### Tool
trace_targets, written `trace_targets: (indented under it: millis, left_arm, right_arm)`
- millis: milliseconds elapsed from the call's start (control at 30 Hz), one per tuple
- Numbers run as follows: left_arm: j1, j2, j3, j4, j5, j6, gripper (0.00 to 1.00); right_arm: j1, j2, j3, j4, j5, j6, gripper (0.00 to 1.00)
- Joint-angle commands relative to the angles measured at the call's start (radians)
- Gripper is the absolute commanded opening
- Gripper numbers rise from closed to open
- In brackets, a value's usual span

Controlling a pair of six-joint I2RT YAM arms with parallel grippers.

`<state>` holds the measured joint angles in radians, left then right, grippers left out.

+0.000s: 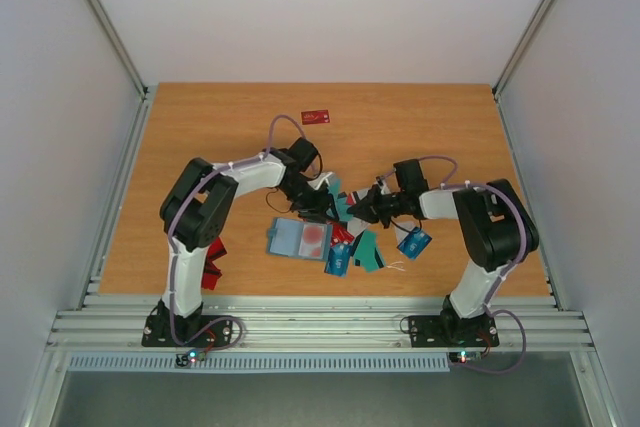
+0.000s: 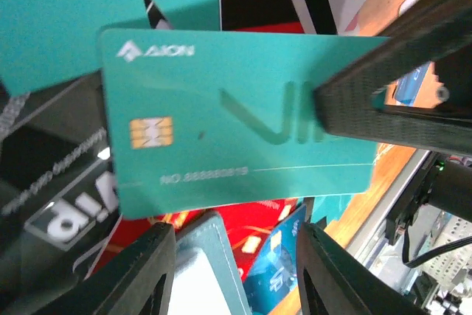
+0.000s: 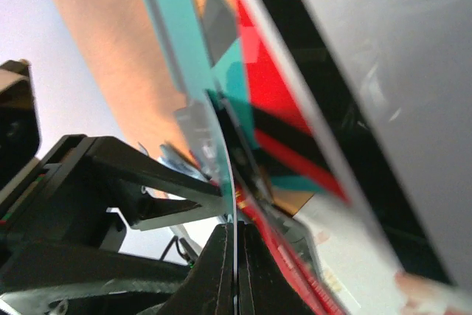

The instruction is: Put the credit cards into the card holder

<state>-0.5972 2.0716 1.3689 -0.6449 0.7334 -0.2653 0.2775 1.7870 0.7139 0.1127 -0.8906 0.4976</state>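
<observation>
Nearest the arm bases, off to the left of the card holder (image 1: 298, 238), a few red cards (image 1: 212, 265) lie beside the left arm. The card holder lies open and flat on the table (image 1: 450, 127), pale blue-grey inside facing up, with a reddish patch on its right half. Against its right edge sits the heap of credit cards (image 1: 352, 247), teal, blue and red, all overlapping. A blue card (image 1: 413, 241) lies a little apart, further right of the holder.

Just behind the holder's far right corner the two grippers meet. The right gripper (image 3: 234, 240) is pinched tight on one end of a teal card (image 2: 221, 123), which is lifted over the heap with its chip and printed face toward the left wrist camera. The left gripper (image 2: 234, 245) faces that card with its fingers spread wide, gripping nothing.

Well beyond the holder, toward the far edge of the table, a single red card (image 1: 316, 116) lies alone.
</observation>
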Motion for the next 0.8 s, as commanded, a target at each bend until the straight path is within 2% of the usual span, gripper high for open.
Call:
trace_targets:
  millis: [0,167,333,400,467,633,767]
  left_arm:
    - [0.006,-0.106,0.0,-0.057,-0.052,-0.036,0.48]
    - [0.016,-0.229,-0.018,-0.021,-0.07,-0.113,0.53]
    - [0.021,-0.365,-0.079,0.083,-0.088,-0.309,0.55]
    - [0.02,-0.423,-0.117,0.176,-0.079,-0.413,0.56]
    - [0.022,-0.472,-0.142,0.266,-0.08,-0.543,0.58]
    - [0.028,-0.556,-0.148,0.351,-0.11,-0.702,0.59]
    - [0.031,-0.609,-0.211,0.546,-0.117,-0.878,0.6]
  right_arm:
    - [0.011,-0.098,0.05,-0.203,0.041,-0.075,0.01]
    - [0.011,-0.199,0.088,-0.294,0.057,-0.087,0.01]
    - [0.011,-0.324,0.116,-0.349,0.083,-0.034,0.01]
    - [0.011,-0.37,0.131,-0.359,0.1,-0.003,0.01]
    - [0.011,-0.411,0.143,-0.356,0.114,0.034,0.01]
    - [0.011,-0.49,0.158,-0.29,0.14,0.149,0.01]
    - [0.011,-0.529,0.17,-0.226,0.152,0.251,0.01]
